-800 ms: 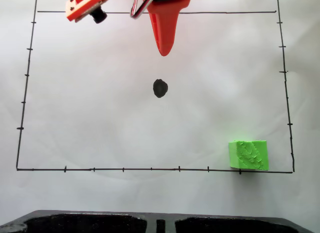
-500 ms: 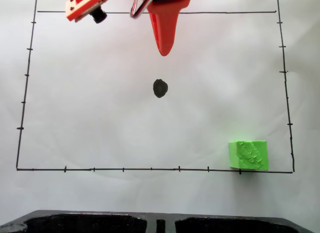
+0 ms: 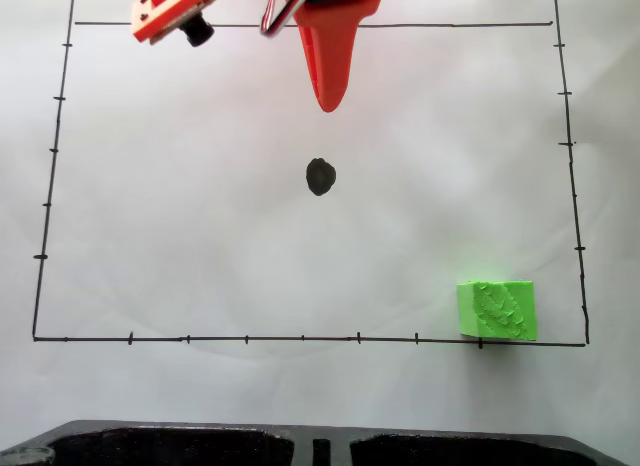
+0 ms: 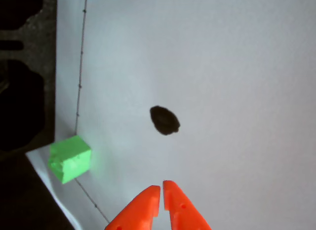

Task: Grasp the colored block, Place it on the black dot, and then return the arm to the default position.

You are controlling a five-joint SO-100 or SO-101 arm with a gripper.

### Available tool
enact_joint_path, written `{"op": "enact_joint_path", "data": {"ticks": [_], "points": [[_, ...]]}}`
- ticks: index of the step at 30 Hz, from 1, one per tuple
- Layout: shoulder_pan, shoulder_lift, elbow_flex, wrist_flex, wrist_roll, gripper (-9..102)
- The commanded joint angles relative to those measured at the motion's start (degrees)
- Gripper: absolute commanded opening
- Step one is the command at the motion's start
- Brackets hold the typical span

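Note:
The neon-green block (image 3: 497, 309) rests on the white paper at the lower right corner of the drawn rectangle, touching the bottom border line; the wrist view has the block (image 4: 70, 158) at lower left. The black dot (image 3: 320, 176) lies bare near the paper's middle, and the dot (image 4: 164, 120) is centre frame in the wrist view. My orange gripper (image 3: 328, 104) hangs at the top centre, pointing down toward the dot, well away from the block. In the wrist view the gripper (image 4: 161, 189) has its two orange tips together, shut, holding nothing.
A thin black border with tick marks (image 3: 300, 338) frames the paper. An orange frame with a small camera (image 3: 176, 12) sticks out at the top left. A dark moulded tray edge (image 3: 300, 443) runs along the bottom; the same dark edge (image 4: 24, 72) fills the wrist view's left.

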Motion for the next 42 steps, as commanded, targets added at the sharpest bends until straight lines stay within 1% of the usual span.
{"op": "enact_joint_path", "data": {"ticks": [1,5,8,15,22,32,38,42], "points": [[0.18,0.7,-0.26,-0.18,-0.09,0],[1.23,0.26,-0.26,-0.53,0.79,0],[2.02,-1.85,-1.41,-1.41,-0.53,0],[2.2,-14.33,-10.46,-2.9,-1.32,0],[0.79,-32.52,-25.14,-3.96,4.57,0],[-3.52,-57.13,-46.93,-2.81,17.49,0],[-6.77,-67.94,-57.83,-3.16,21.71,0],[-8.88,-74.0,-63.02,-4.83,23.03,0]]}}
